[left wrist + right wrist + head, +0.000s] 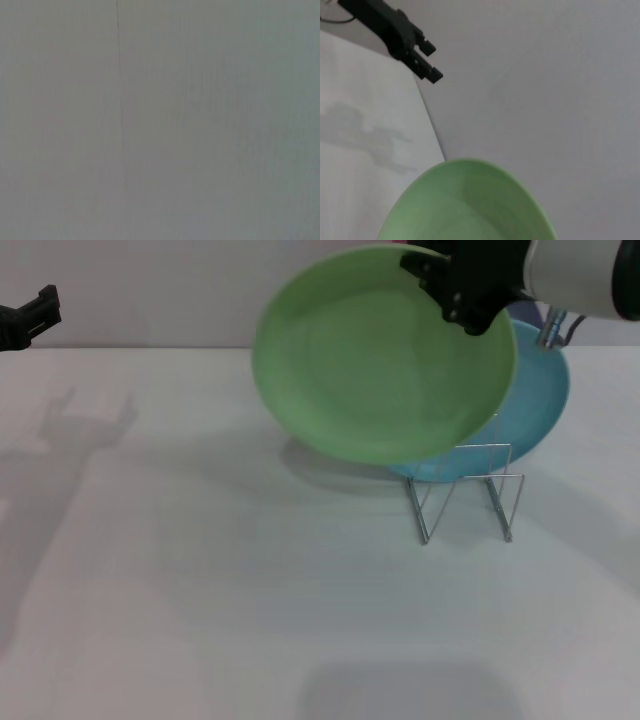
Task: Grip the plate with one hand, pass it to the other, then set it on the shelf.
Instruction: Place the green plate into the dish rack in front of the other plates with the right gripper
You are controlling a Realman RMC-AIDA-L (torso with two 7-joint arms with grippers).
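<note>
The light green plate (385,355) hangs tilted in the air above the table, its lower edge just over the silver wire rack (465,495). My right gripper (468,302), on the thick white arm, is shut on the plate's upper right rim. The plate's rim also shows in the right wrist view (470,205). My left gripper (35,315), slim and black, is raised at the far left, apart from the plate, with its fingers open and empty. It also shows in the right wrist view (429,62). The left wrist view shows only a plain grey surface.
A teal plate (540,405) leans in the wire rack, behind the green plate and partly hidden by it. The white table (250,600) spreads out in front of and to the left of the rack. A pale wall runs behind it.
</note>
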